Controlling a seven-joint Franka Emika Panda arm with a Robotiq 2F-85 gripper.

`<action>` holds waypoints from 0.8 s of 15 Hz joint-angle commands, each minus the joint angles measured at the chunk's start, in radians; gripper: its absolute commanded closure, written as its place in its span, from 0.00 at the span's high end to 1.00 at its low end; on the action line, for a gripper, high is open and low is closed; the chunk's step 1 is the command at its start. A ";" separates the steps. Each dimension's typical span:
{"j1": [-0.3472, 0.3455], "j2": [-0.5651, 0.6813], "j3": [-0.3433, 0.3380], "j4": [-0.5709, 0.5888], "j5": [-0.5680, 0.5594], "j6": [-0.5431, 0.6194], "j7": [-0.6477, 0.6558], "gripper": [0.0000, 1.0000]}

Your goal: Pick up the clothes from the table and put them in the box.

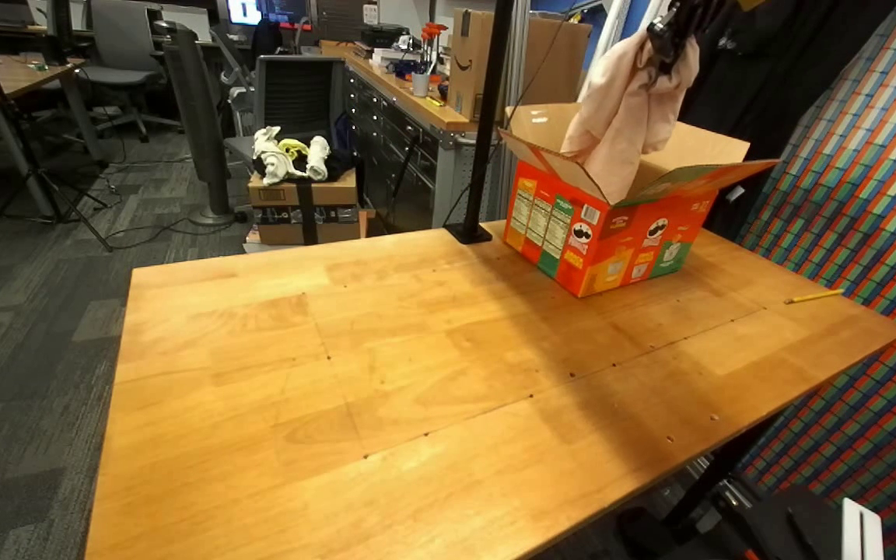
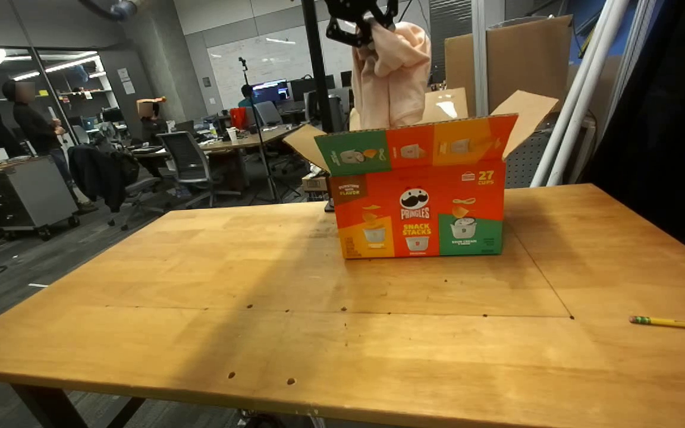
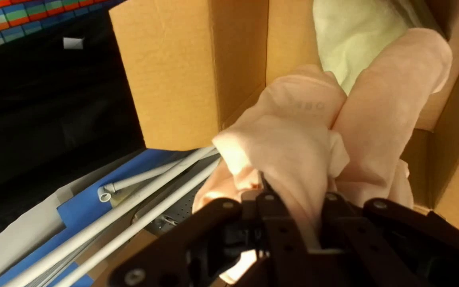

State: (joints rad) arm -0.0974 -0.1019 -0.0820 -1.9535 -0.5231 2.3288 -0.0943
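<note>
You are holding the pink cloth (image 1: 627,117) over the red box (image 2: 417,181): your gripper (image 3: 298,199) is clamping its upper part, and the rest is hanging down between the open flaps (image 2: 411,145). A pale green cloth (image 3: 353,36) is lying inside the box, which is standing on the table (image 1: 300,373), well apart from a pencil (image 1: 813,296).

Pink cloth (image 1: 627,117): pale blush, plain but for a faint grey mark in the wrist view. Gripper (image 3: 300,199): black. Other cloth (image 3: 357,40): pale yellow-green. Box (image 2: 417,199): red outside, orange and green panels, white and yellow lettering; near flap (image 2: 411,148) in 3 blocks, green, red, orange; inside plain tan. Surface (image 1: 417,350): honey wood, lighter and darker patches, dark specks. Pencil (image 2: 681,324): yellow, green band, pink eraser. Backdrop (image 1: 876,194): small red, green, blue, white rectangles. Drape (image 2: 663,119): black
</note>
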 commanded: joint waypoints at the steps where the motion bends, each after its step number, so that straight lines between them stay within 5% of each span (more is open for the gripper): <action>1: -0.006 -0.002 -0.008 -0.018 0.032 -0.016 -0.021 0.04; 2: -0.005 -0.001 -0.007 -0.025 0.035 -0.026 -0.019 0.05; 3: -0.005 -0.001 -0.007 -0.028 0.036 -0.037 -0.020 0.40; 6: -0.005 0.010 -0.005 -0.038 0.013 -0.037 -0.002 0.57; 7: -0.005 0.010 -0.004 -0.042 0.013 -0.040 -0.002 0.39; 9: -0.005 0.012 -0.005 -0.045 0.013 -0.040 -0.002 0.55; 12: -0.005 0.015 -0.005 -0.045 0.013 -0.040 -0.002 0.56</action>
State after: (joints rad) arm -0.1005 -0.0875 -0.0887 -2.0001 -0.5114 2.2906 -0.0948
